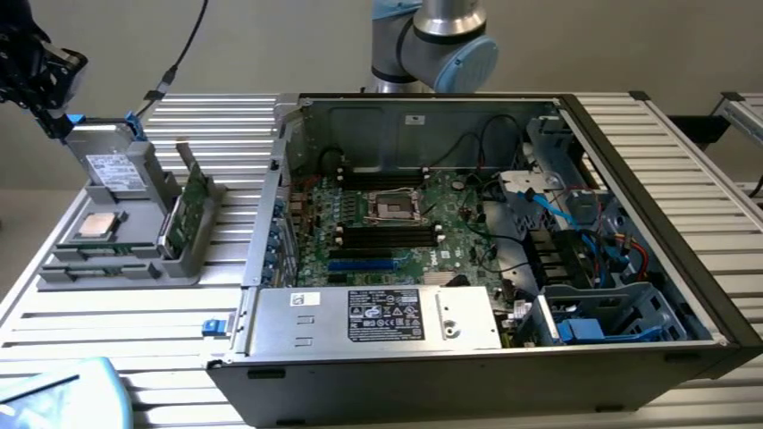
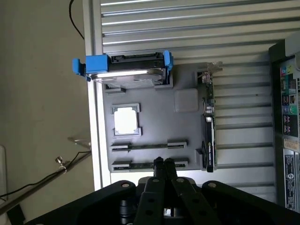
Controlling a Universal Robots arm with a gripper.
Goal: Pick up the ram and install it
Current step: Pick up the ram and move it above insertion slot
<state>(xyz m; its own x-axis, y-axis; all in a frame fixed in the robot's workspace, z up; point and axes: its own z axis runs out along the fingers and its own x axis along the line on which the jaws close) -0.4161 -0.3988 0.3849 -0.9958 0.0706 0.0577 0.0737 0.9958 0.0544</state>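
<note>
Exterior view: your hand (image 1: 54,116) hangs above the grey tray (image 1: 141,222), and the ram (image 1: 105,253) lies slotted well below it. Wrist view: the hand (image 2: 164,164) is pinched shut and empty, with the ram (image 2: 149,146) just ahead. I judge the ram light, stiff and fragile, so grip its long edges.

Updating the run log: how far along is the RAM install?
Done: nothing visible; the ram lies in its slot in the grey tray. In hand: nothing; the gripper hangs shut and empty over the tray's slots. Left: the pick-up and seating it on the motherboard in the open case.
</note>
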